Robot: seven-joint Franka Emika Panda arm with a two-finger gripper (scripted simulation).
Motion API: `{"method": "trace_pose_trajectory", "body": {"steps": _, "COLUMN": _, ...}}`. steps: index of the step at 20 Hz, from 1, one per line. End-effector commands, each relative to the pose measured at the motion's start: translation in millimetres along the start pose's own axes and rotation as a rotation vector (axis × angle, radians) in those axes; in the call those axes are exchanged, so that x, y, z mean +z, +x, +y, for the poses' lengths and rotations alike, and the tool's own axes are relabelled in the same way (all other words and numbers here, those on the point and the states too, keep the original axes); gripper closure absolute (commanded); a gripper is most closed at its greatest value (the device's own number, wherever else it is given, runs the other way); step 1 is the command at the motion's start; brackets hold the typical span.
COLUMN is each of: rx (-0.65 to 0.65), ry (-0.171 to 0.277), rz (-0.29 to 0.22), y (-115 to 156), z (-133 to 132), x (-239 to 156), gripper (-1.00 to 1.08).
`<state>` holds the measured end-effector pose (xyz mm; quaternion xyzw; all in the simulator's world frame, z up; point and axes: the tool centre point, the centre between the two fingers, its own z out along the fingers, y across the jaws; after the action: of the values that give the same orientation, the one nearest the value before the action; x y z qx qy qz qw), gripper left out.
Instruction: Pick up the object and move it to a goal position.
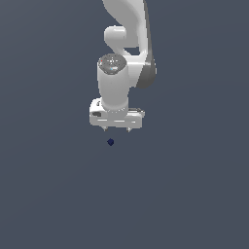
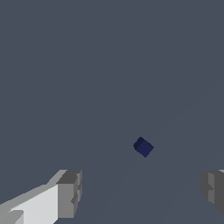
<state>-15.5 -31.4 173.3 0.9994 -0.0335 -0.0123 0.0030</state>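
In the exterior view, the dark grey table (image 1: 44, 194) fills the whole picture, flat and plain. Toward the middle, the white arm (image 1: 127, 29) comes down from the top edge and ends in the end effector (image 1: 117, 129), which points downward. Its two short fingertips (image 1: 105, 129) stand well apart from each other, with nothing between them. The object (image 1: 110, 142), a tiny dark navy-blue lump far smaller than the end effector, sits just below the fingertips in this view, nearer the one on the exterior view's left. It is apart from both fingertips and touches neither. Whether it rests on the table cannot be told for sure from this view.

In the wrist view, one grey fingertip (image 2: 70, 194) with its white body shows at one side and the other grey fingertip (image 2: 213, 190) at the far side, with a wide gap between them. The object (image 2: 143, 146) appears here as a small dark blue faceted block against the table (image 2: 87, 65), ahead of the fingertips and clear of both.
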Motion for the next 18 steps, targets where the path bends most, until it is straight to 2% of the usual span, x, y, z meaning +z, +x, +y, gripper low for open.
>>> {"method": "trace_pose_trajectory", "body": {"steps": 1, "rx": 0.024, "ry": 0.002, "rz": 0.000, "y": -1, "z": 1, "x": 5, "gripper": -0.92}}
{"method": "trace_pose_trajectory", "body": {"steps": 8, "rx": 0.153, "ry": 0.010, "rz": 0.003, "y": -3, "z": 8, "x": 28, "gripper": -0.92}}
{"method": "trace_pose_trajectory", "body": {"steps": 18, "rx": 0.453, "ry": 0.018, "rz": 0.012, "y": -14, "z": 28, "x": 79, "gripper": -0.92}}
